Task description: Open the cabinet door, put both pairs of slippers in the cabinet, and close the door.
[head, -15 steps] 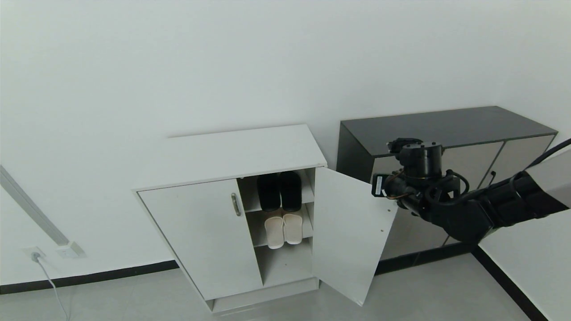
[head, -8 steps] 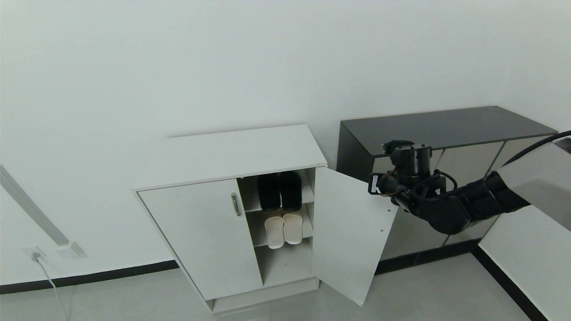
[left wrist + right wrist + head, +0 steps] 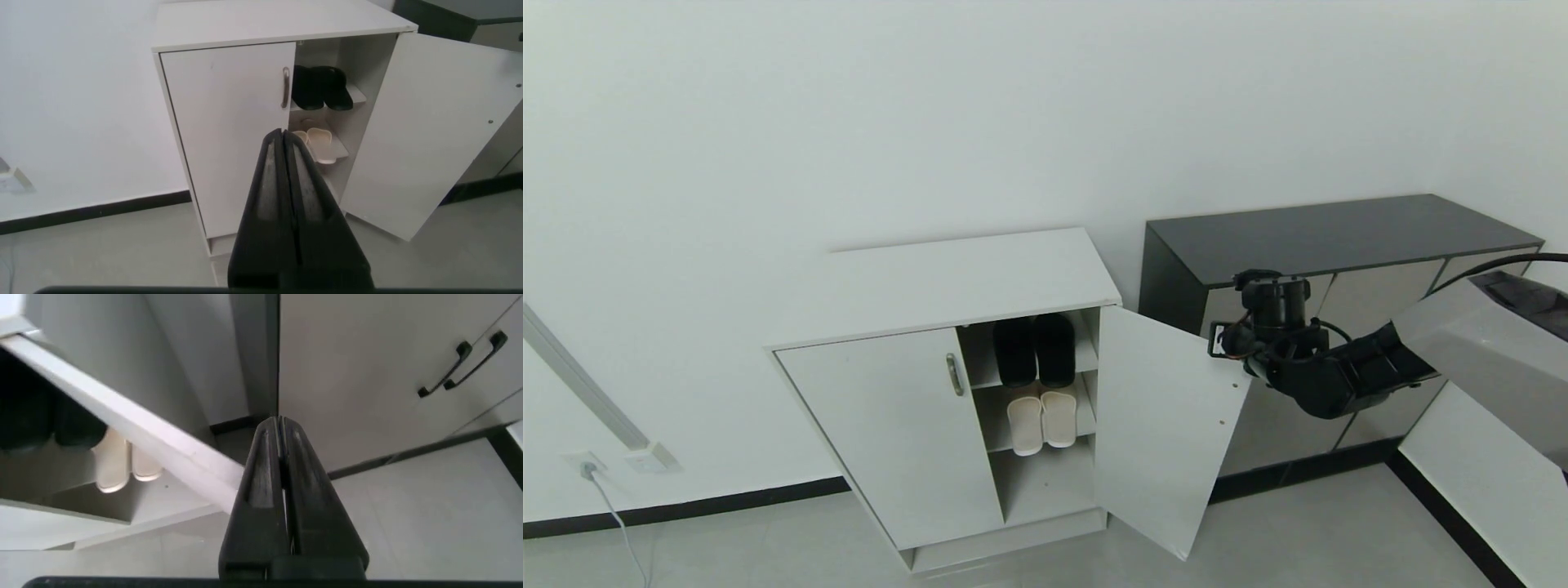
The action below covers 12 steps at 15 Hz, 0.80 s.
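Both pairs of slippers were found inside the cabinet [image 3: 947, 286]: the black slippers [image 3: 1035, 349], two in number, were set side by side on the upper shelf [image 3: 982, 376], and the pale slippers [image 3: 1041, 418], also two, on the middle shelf [image 3: 998, 437], each pair near its shelf's front edge. The bottom shelf [image 3: 1045, 490] carried nothing.

Of the two doors, one closed door [image 3: 890, 433] with its handle [image 3: 953, 374] was counted, and one open door [image 3: 1168, 425], swung out toward the dark sideboard [image 3: 1339, 229].

Closing was judged to be the step left. The right gripper [image 3: 279, 425] was held at the upper free corner of the open door, on its outer side. Its fingers [image 3: 263, 465] were pressed together on nothing. The door's long axis stood upright, and its top edge ran slantwise just ahead of the fingertips; whether it was touched could not be told. The panel lay between the fingers and the shelves, so a push toward the robot's left was thought to be called for.

The left gripper [image 3: 283, 135] was held well back, facing the cabinet front, with its fingers [image 3: 271, 163] likewise clenched and empty. The right arm was clearly nearer the door.
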Motion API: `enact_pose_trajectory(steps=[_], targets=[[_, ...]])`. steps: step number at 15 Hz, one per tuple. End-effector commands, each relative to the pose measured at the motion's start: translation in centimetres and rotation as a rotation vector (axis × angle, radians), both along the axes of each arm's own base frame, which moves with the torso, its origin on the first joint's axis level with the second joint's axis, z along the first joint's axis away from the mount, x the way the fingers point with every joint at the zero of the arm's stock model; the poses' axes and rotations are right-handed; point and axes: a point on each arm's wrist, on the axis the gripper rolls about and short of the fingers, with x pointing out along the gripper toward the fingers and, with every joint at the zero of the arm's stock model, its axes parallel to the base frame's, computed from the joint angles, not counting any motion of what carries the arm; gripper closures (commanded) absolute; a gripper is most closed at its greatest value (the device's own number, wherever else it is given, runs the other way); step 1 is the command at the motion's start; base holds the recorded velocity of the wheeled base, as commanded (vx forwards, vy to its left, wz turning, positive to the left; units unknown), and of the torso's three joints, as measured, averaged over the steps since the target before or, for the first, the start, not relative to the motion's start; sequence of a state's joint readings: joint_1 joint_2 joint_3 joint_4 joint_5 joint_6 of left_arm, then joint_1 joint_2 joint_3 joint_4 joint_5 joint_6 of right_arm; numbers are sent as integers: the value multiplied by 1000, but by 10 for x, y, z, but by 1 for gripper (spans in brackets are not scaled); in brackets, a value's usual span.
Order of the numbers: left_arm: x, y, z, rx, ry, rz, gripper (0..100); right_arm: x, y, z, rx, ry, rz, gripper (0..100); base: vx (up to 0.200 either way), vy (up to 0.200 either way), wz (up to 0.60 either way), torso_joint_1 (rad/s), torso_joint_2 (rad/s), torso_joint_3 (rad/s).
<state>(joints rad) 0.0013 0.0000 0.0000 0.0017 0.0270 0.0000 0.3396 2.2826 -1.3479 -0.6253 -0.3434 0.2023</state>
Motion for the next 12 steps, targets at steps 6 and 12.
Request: enact_pose_trajectory(steps=[6, 12], targets=[[0, 0, 0, 0, 0, 1, 100, 5, -4, -11, -4, 20, -4, 100, 0, 0, 0, 0, 0, 0], [0, 0, 0, -2, 0, 1, 100, 1, 0, -10, -9, 27, 5, 100, 0, 0, 0, 0, 0, 0]])
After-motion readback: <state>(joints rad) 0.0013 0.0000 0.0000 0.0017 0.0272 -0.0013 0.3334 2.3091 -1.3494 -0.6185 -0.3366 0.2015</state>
